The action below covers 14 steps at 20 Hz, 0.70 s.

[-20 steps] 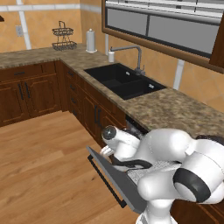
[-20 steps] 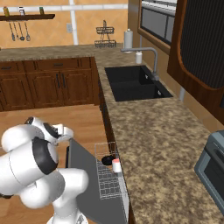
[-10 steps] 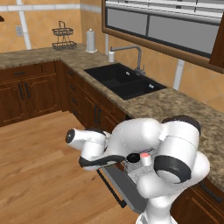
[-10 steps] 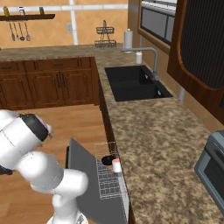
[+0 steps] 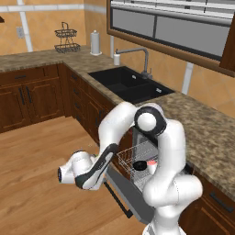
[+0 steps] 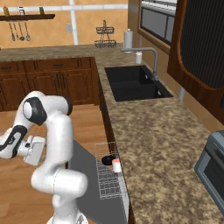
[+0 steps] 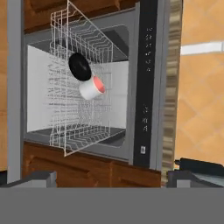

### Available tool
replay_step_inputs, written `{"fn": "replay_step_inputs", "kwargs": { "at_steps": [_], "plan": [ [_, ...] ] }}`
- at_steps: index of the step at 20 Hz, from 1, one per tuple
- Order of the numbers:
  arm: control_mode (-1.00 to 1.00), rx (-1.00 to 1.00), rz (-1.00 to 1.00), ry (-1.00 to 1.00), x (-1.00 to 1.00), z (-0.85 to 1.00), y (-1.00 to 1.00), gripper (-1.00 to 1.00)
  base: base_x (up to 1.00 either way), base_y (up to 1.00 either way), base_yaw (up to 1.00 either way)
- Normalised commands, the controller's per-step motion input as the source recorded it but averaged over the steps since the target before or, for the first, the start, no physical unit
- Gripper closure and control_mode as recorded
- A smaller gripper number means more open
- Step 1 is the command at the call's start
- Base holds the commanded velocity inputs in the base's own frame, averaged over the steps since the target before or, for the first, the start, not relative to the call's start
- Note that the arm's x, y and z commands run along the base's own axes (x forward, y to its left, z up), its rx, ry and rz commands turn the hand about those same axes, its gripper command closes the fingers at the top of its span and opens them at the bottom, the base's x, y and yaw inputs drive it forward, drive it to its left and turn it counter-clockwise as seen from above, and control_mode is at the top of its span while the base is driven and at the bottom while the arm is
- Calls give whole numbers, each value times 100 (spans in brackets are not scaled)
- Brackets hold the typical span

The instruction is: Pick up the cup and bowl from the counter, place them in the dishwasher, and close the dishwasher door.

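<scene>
— What are you seeing for finishes down by the dishwasher (image 7: 144, 87)?

— You've got a thin white wire rack (image 5: 135, 158), a matt grey door (image 5: 131, 195) with a black bar handle (image 5: 118, 201), and a glossy black control strip. The bowl (image 7: 79, 66) looks shiny black; the cup (image 7: 91, 89) is smooth white with a pink-red inside.

— And around it?

— You're looking at speckled brown-and-grey granite on the counter (image 6: 153, 131), polished-looking, over dark wooden cabinets (image 5: 27, 96). The floor (image 5: 32, 183) is warm, smooth wood planks. The sink (image 6: 133, 83) is matt black, its tap (image 5: 140, 57) brushed grey metal. The arm (image 5: 160, 156) is glossy white plastic with dark joints.
</scene>
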Motion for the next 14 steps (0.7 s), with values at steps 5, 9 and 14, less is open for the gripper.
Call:
{"fn": "replay_step_inputs", "kwargs": {
  "at_steps": [5,9,14],
  "plan": [
    [-100,-52,-16,-3,0,-88,33,-100,0,0,0],
    [-100,-46,-16,-4,6,-69,32,-100,0,0,0],
    [-100,-41,-19,-8,31,-66,1,-100,0,0,0]
  ]
}}
